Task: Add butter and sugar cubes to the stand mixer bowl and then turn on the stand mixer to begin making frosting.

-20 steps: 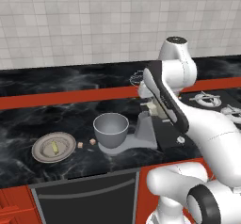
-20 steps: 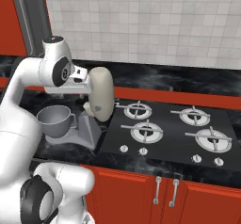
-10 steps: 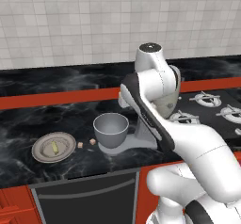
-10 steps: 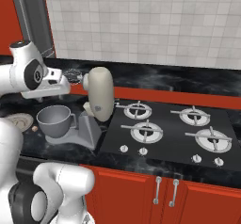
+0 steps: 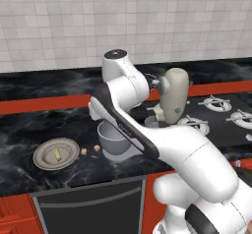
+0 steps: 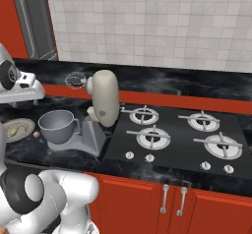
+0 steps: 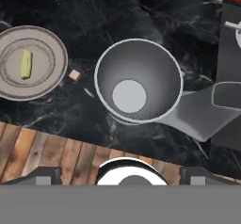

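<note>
The hand view looks straight down on the stand mixer bowl (image 7: 139,82), grey, deep and empty, with my gripper (image 7: 121,177) high above it, its fingertips (image 7: 44,176) far apart and open, nothing between them. The butter (image 7: 26,63), a small yellow stick, lies on the grey plate (image 7: 59,53) left of the bowl. One of the sugar cubes (image 7: 74,75) lies on the counter between plate and bowl. In the left base view two sugar cubes (image 5: 84,151) lie beside the bowl (image 5: 109,135), and my arm crosses in front of the stand mixer (image 5: 174,94).
The mixer's cream head (image 6: 105,98) is tilted up, its whisk (image 6: 75,79) raised behind the bowl (image 6: 58,126). A black stove (image 6: 172,134) with several burners lies right of the mixer. The counter's front edge and wooden floor (image 7: 47,157) show below the bowl in the hand view.
My arm has swung left, from in front of the mixer to above the bowl. The gripper has stayed open. Bowl, plate, butter and cubes have not moved.
</note>
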Available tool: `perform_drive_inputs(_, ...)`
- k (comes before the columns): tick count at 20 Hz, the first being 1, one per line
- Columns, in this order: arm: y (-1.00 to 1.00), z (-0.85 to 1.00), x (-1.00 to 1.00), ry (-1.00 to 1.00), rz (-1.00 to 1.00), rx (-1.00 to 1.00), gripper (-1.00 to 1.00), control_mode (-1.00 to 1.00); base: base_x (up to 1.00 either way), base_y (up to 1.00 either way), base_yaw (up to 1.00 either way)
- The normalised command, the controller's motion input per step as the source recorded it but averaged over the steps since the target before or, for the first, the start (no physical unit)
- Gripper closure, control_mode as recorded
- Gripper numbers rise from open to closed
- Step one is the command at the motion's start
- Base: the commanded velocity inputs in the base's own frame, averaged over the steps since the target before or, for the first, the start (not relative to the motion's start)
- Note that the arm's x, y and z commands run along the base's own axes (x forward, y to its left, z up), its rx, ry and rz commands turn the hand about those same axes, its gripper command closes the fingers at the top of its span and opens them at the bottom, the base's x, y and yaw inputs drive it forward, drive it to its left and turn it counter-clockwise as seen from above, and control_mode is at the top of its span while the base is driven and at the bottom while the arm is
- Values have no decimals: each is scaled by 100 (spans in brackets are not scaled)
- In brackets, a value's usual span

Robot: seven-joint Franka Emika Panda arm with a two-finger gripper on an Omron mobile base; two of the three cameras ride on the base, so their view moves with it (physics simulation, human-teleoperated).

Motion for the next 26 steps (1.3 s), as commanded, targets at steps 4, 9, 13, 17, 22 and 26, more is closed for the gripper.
perform_drive_inputs(4,93,-7,0,11,0,0,-100,-100,0,0,0)
perform_drive_inputs(9,86,-23,0,11,0,0,-100,-100,0,0,0)
perform_drive_inputs(13,71,-44,0,11,0,0,-100,-100,0,0,0)
perform_drive_inputs(17,63,-52,1,15,0,0,-100,-100,0,0,0)
perform_drive_inputs(22,55,-51,15,14,0,0,-100,-100,0,0,0)
perform_drive_inputs(26,39,-43,40,13,0,0,-100,-100,0,0,0)
